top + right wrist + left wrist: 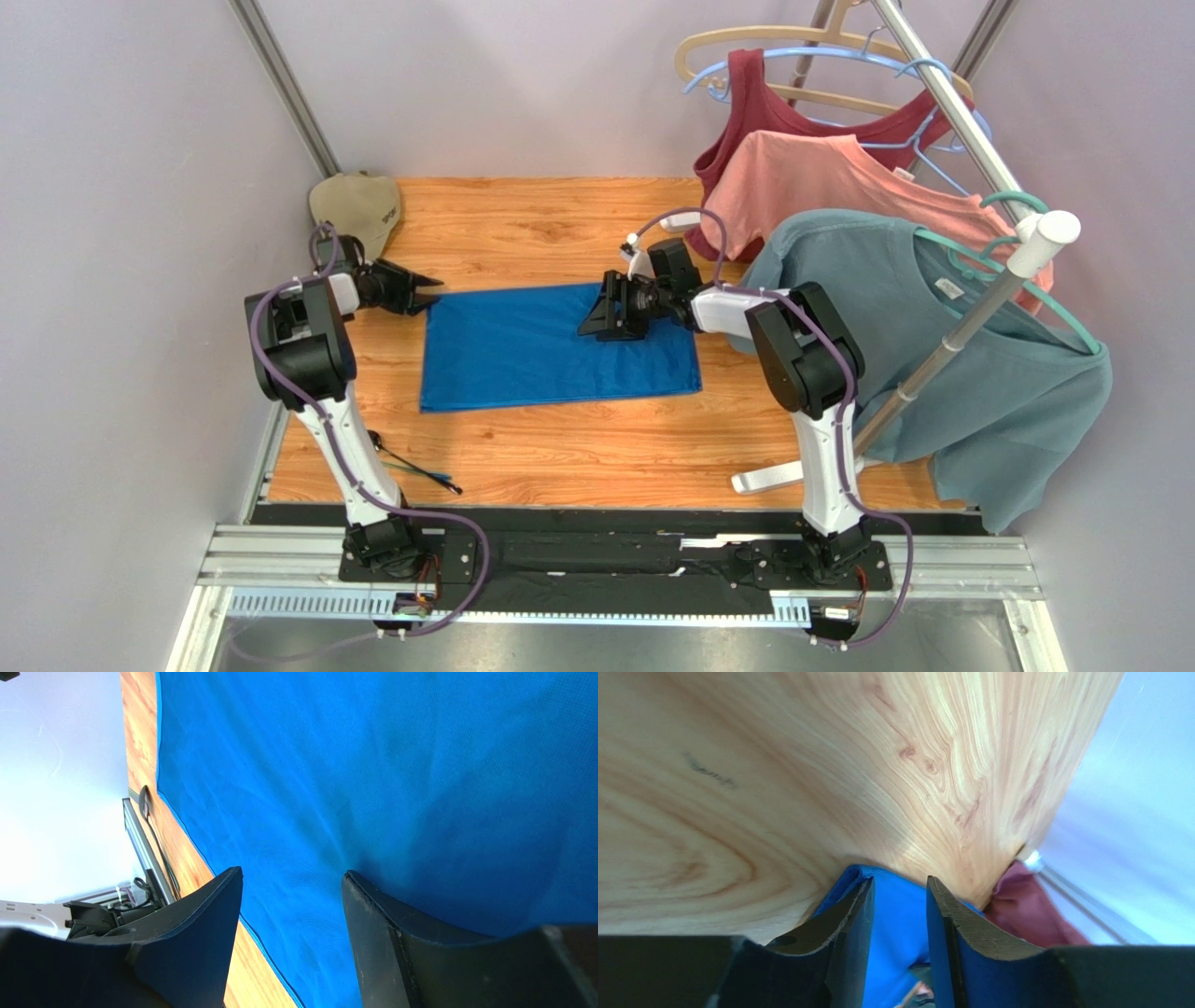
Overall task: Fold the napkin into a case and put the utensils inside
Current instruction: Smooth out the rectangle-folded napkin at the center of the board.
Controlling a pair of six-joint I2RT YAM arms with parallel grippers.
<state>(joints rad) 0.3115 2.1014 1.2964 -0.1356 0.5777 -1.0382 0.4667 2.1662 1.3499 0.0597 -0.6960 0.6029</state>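
The royal-blue napkin (533, 357) lies flat on the wooden table as a wide rectangle. My left gripper (421, 291) sits at its far-left corner, jaws apart. In the left wrist view the rolled cloth corner (854, 876) lies just past the left fingertip, and nothing is pinched in the left gripper (899, 882). My right gripper (596, 315) hovers over the napkin's middle, just right of centre. In the right wrist view the right gripper (291, 873) stands open above the napkin (393, 770). The utensils (417, 471), thin dark sticks, lie near the front left edge.
A beige cap (358, 207) lies at the far left corner. A clothes rack on the right carries a teal-grey T-shirt (968, 364), a salmon shirt (842, 175) and a maroon top (758, 119). Its white foot (765, 480) rests on the table beside the right arm.
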